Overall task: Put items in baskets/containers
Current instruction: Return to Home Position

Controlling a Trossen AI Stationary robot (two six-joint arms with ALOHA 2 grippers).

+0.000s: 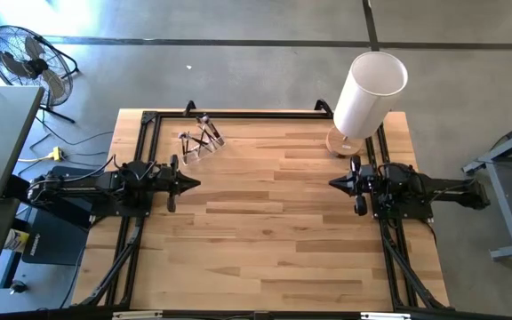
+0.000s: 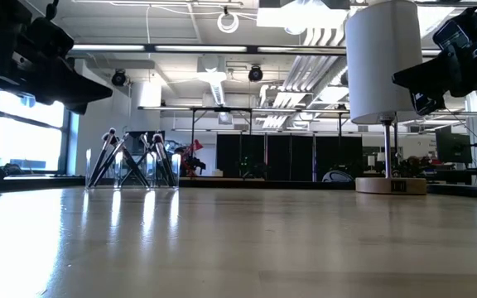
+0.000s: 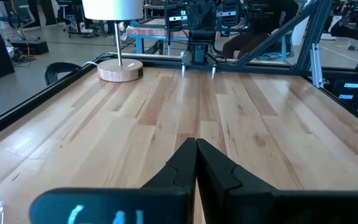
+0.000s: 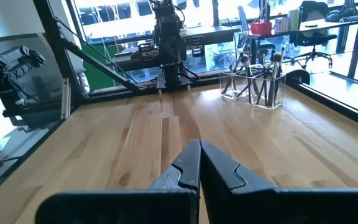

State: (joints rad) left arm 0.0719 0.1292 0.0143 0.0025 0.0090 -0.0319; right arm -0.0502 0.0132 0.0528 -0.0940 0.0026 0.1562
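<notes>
Several thin makeup brushes [image 4: 257,78] stand leaning inside a clear plastic holder [image 4: 252,93] near the table's far left corner, also seen as the holder [image 1: 201,140] in the high view and the brushes [image 2: 131,157] in the low view. My left gripper [image 1: 196,184] hovers shut at the table's left side, just nearer than the holder. My right gripper [image 1: 333,183] hovers shut at the table's right side. Their tips show closed in the wrist views: left gripper [image 3: 196,144], right gripper [image 4: 199,144].
A tall white cylinder [image 1: 367,89] on a round wooden base [image 1: 345,142] stands at the far right corner, beside my right arm. A black frame [image 1: 238,114] runs along the table's far edge and sides. The wooden tabletop [image 1: 265,222] between the arms is bare.
</notes>
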